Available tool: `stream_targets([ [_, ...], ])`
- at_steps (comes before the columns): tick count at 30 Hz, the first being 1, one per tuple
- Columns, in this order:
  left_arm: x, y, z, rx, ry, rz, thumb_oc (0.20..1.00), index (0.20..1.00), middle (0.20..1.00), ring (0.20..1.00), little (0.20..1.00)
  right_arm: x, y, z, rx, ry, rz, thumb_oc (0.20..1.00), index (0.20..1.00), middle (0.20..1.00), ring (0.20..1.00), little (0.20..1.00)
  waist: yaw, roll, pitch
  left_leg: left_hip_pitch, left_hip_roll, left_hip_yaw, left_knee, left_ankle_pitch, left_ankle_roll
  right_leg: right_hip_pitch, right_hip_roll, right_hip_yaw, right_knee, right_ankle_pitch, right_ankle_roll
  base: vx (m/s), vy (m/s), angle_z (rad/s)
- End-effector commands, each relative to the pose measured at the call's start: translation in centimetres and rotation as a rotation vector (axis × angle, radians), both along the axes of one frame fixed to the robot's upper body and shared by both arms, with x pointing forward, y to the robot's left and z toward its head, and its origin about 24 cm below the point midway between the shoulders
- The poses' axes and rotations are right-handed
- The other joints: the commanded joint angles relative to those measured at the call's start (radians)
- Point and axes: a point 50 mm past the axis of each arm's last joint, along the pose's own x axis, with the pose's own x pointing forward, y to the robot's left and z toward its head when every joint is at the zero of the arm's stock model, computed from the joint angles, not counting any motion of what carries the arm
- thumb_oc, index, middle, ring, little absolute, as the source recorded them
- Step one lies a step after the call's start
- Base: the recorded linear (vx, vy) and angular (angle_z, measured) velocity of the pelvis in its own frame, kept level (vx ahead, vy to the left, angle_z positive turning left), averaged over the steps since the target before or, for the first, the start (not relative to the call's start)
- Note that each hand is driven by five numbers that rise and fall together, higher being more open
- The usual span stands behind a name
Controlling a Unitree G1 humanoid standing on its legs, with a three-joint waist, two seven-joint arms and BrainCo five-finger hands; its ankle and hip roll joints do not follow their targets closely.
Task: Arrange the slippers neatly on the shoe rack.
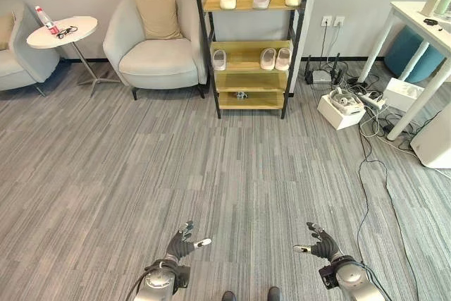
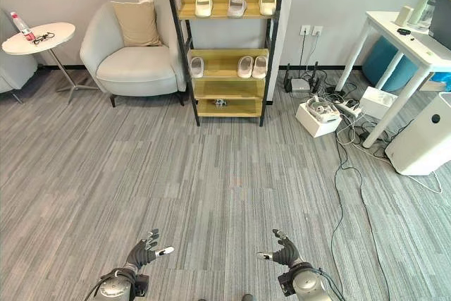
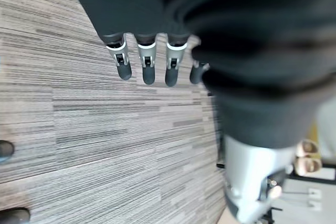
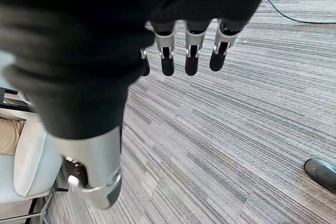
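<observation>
No legible text, labels or numbers anywhere.

Grey armchair (image 1: 156, 47) with beige cushion (image 1: 158, 16), round side table (image 1: 63, 32), white desk (image 2: 412, 40)

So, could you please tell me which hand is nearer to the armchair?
Left. The left hand hangs open over the carpet, on the armchair's side of the room. The right hand, also open, is farther across, toward the white desk.
</observation>
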Motion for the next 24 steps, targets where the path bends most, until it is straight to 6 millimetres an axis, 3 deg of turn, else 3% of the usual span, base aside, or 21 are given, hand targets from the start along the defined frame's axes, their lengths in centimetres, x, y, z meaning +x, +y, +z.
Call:
stream_targets([
  [1,1.5,0.6,1.1,-0.018,-0.070,0.024,1.000,1.000,1.000,1.000,1.000,1.2,0.8,1.0,0.017,-0.077,0.021,1.000,1.000,1.000,1.000,1.000,0.006,-0.064,-0.008,0.007,0.015,-0.042,-0.012,-0.058,-0.037,0.034,-0.101,0.045,0.000,-0.047,0.110,0.00,0.000,0.00],
  [13,1.4,0.6,1.0,0.001,-0.064,0.017,1.000,1.000,1.000,1.000,1.000,0.4,1.3,0.3,0.084,-0.041,-0.010,1.000,1.000,1.000,1.000,1.000,0.000,-0.071,-0.008,0.009,0.020,-0.037,-0.012,-0.058,-0.036,0.025,-0.100,0.055,0.000,-0.040,0.108,0.00,-0.006,-0.06],
  [24,1.5,0.6,1.2,-0.020,-0.074,0.028,1.000,1.000,1.000,1.000,1.000,1.5,1.6,1.3,0.078,-0.091,0.037,1.000,1.000,1.000,1.000,1.000,0.004,-0.070,0.017,-0.001,0.018,-0.050,0.042,-0.076,-0.030,0.022,-0.106,0.060,0.065,-0.066,0.097,0.01,-0.003,0.00],
])
